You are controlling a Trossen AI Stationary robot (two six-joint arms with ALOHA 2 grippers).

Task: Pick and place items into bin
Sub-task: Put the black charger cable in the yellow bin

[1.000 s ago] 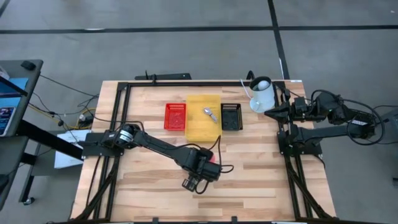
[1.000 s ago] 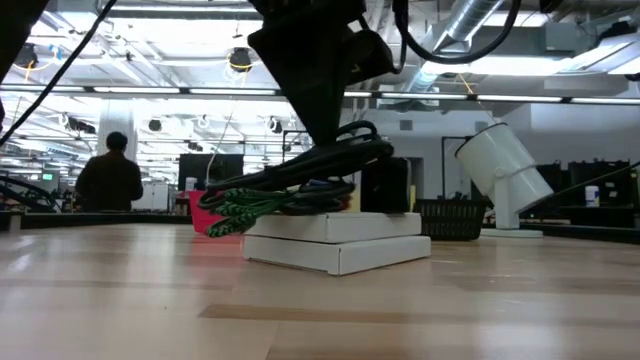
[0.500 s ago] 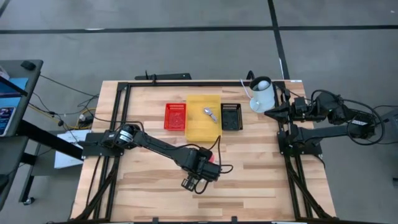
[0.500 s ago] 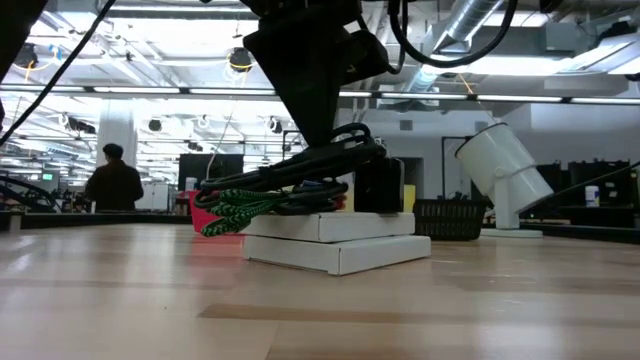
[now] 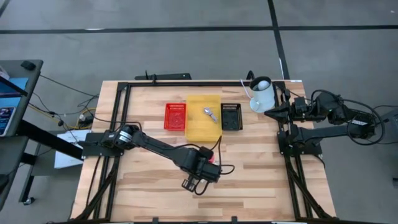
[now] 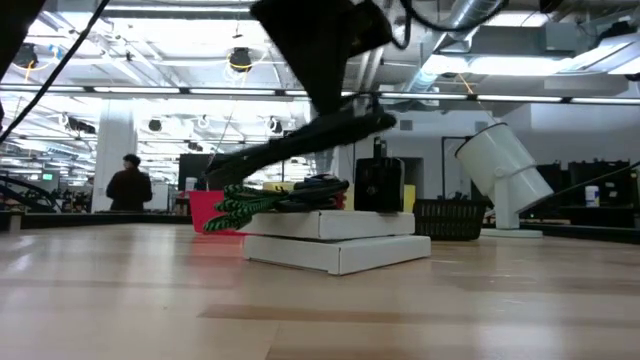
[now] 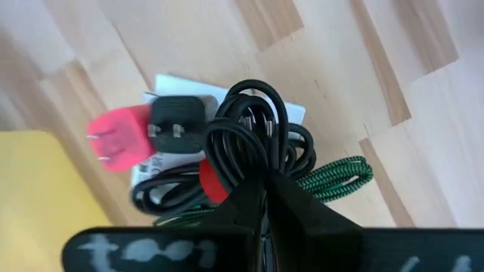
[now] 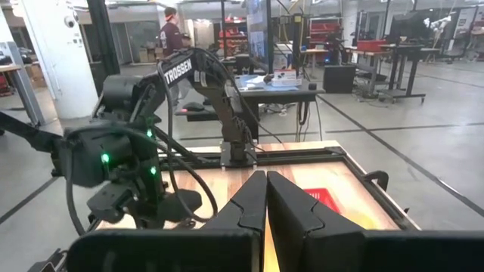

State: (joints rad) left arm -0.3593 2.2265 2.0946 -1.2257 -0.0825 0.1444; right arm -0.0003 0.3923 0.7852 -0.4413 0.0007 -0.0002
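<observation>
My left gripper [image 5: 198,175] points down over the near middle of the table, shut on a coiled dark cable [image 7: 257,136]. Below it two flat white boxes lie stacked on the table. On them rest a green-and-black braided cable [image 6: 238,205], a small black block with prongs [image 7: 175,128] and a pink-red piece [image 7: 117,141]. The yellow bin [image 5: 199,127] stands at the far middle, with a small metal item [image 5: 210,114] inside. My right gripper [image 8: 266,190] is shut and waits at the far right [image 5: 272,111]. My left gripper pinches the dark cable's coil [image 7: 253,168], several strands between the two fingers. The fingers come from above, pointing down. The coil hangs slanted in the low view, its high end [image 6: 375,122] at the fingers and its low end [image 6: 215,178] just above the pile.
A red basket [image 5: 175,116] and a black basket [image 5: 231,116] flank the yellow bin. A white tilted cylinder on a stand [image 5: 262,94] is at the far right corner. Black frame rails [image 5: 118,124] run along the table's sides. People walk in the room beyond.
My left gripper has gone up a little, still shut. The dark cable coil, which lay on the pile over the white boxes, has come up with it and now slants above the green braided cable. The boxes and the other pieces have stayed put.
</observation>
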